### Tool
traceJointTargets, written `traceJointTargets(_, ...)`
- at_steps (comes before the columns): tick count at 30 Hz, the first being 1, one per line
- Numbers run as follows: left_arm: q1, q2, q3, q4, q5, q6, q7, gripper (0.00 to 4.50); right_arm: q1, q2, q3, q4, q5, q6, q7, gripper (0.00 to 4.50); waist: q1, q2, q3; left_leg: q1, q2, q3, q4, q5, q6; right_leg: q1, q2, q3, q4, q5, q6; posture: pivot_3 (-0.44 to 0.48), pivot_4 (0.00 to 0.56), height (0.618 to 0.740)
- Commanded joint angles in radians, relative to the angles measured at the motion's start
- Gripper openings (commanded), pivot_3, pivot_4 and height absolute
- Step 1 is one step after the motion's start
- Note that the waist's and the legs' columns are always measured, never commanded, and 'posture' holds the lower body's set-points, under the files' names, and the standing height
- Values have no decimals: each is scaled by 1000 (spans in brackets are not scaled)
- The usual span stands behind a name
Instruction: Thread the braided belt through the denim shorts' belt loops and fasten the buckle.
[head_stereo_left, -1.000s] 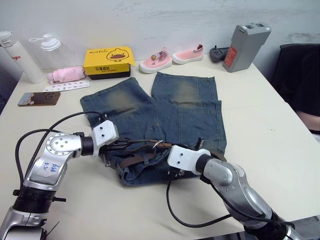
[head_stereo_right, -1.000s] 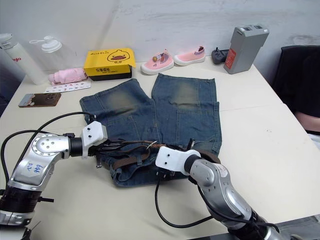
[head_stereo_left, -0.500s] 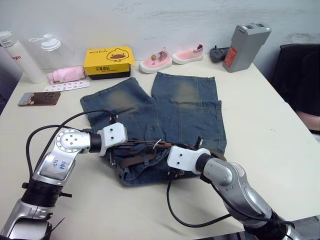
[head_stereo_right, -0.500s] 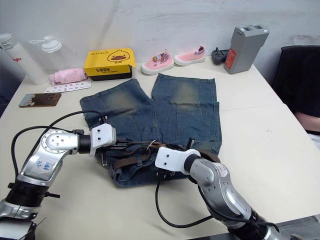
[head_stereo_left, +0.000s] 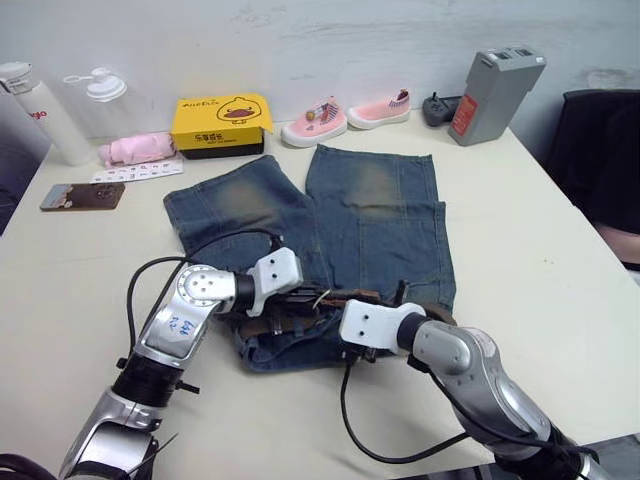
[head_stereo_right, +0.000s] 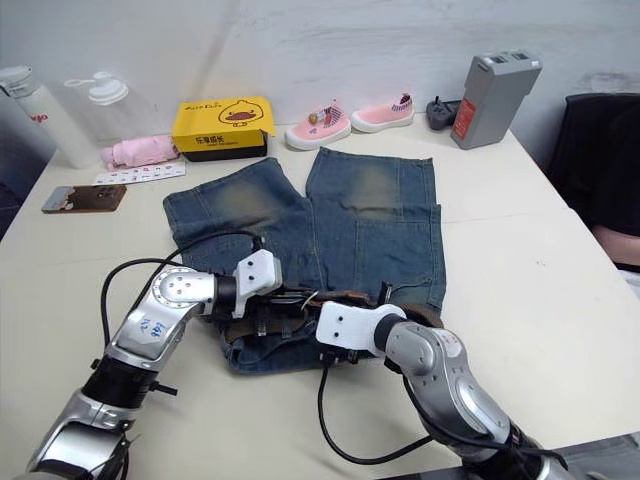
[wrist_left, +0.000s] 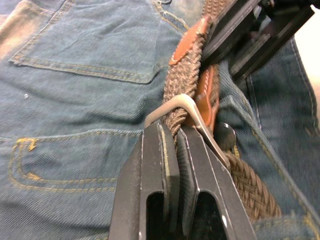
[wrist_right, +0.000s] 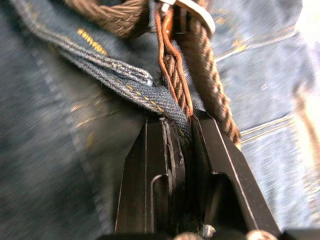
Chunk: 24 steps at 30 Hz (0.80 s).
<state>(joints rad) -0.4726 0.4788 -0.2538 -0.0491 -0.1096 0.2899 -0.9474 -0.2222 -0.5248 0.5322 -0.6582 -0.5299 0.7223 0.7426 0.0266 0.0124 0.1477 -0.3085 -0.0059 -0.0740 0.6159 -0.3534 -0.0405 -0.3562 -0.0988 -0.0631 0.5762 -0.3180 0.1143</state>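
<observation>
The denim shorts lie flat on the table, waist toward me. The braided belt runs along the bunched waistband, its silver buckle near the middle of the waist. My left gripper reaches in from the left and is shut on the belt just behind the buckle, as the left wrist view shows. My right gripper sits close against it from the right. In the right wrist view it is shut on a fold of the denim waistband, with a leather-edged piece of belt alongside.
Along the back stand two bottles, a pink folded bundle, a yellow box, two pink shoes and a grey battery block. A phone lies at the left. A black chair stands beyond the table's right edge.
My left gripper has slid to the right along the waistband, up to the buckle and close to the right gripper. The right gripper has hardly moved.
</observation>
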Motion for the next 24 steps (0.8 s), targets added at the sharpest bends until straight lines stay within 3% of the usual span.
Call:
traceJointTargets(1, -29, -27, -31, -20, -4, -32, -14, 0, 11, 4, -50, -73, 49, 41, 40, 990, -1, 0, 0, 0, 0, 0, 0, 0, 0, 0, 0, 0, 0, 0, 0, 0, 150, 712)
traceJointTargets(7, -22, -35, -38, -6, 0, -45, -16, 0, 27, -24, -280, -269, 263, 254, 192, 3805, -1, 2, -1, -5, 1, -1, 5, 0, 0, -1, 0, -2, 0, 0, 0, 0, 150, 712)
traceJointTargets(12, -19, -36, -38, -6, -3, -44, -14, 0, 0, -45, -506, -367, 481, 405, 309, 3805, 0, 3, -2, -6, 0, -1, 6, 0, 1, 0, 0, -3, -1, 2, 0, 0, 150, 712)
traceJointTargets(15, -18, -37, -38, -6, -4, -45, -12, 0, -16, -80, -562, -336, 531, 399, 285, 3805, 0, 3, -2, -7, 0, -1, 6, 1, 2, 0, 0, -3, 0, 2, 0, 0, 150, 712)
traceJointTargets(21, -18, -38, -37, -7, -4, -45, -10, 0, 5, -195, -469, -263, 519, 247, 195, 3805, 0, 4, -2, -7, 0, -1, 6, 1, 3, -1, 0, -3, -1, 2, 0, 0, 150, 712)
traceJointTargets(24, -18, -38, -37, -10, -4, -45, -9, 0, 5, -201, -419, -222, 498, 205, 126, 3805, 0, 3, -2, -7, 0, -1, 7, 1, 3, -1, 0, -3, -1, 2, 0, 0, 150, 712)
